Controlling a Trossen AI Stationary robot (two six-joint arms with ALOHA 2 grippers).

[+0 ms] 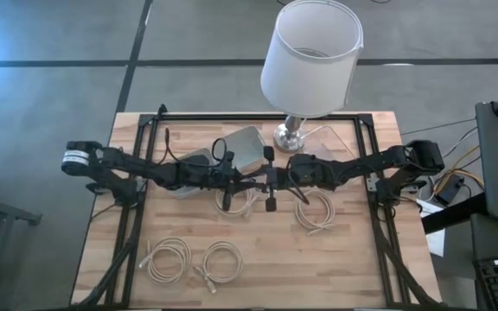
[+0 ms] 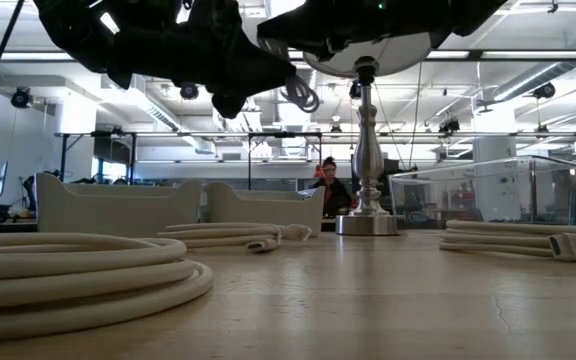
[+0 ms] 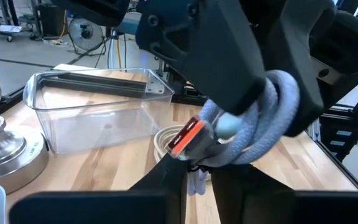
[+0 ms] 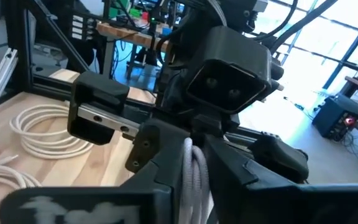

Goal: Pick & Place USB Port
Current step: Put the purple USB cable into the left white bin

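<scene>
My two arms meet over the table's middle, and both grippers are at one coiled pale grey USB cable (image 3: 263,121) with an orange-marked plug (image 3: 186,135). My right gripper (image 4: 194,171) is shut on the coil. My left gripper (image 3: 199,183) comes from the opposite side and is shut on cable just below the plug. In the high view the grippers meet at the coil (image 1: 267,179). In the low view a loop of the cable (image 2: 303,95) hangs under the arms, clear of the table. My left gripper pinches a bit of the cable near the plug end (image 3: 197,177) between its two fingers, level, from the table's left. The coil sits lifted clear ahead of the fingers. My right gripper pinches several strands of the coil (image 4: 193,167) between its fingers, level, from the table's right, fingers across the strands. The coil is held clear of the table.
Several white cable coils lie on the table (image 1: 169,257) (image 1: 223,261) (image 1: 314,212) (image 1: 236,200). Two pale trays (image 1: 242,147) (image 1: 193,164) and a clear bin (image 3: 98,106) stand toward the far side. A lamp stands at the far edge on its metal base (image 1: 290,136).
</scene>
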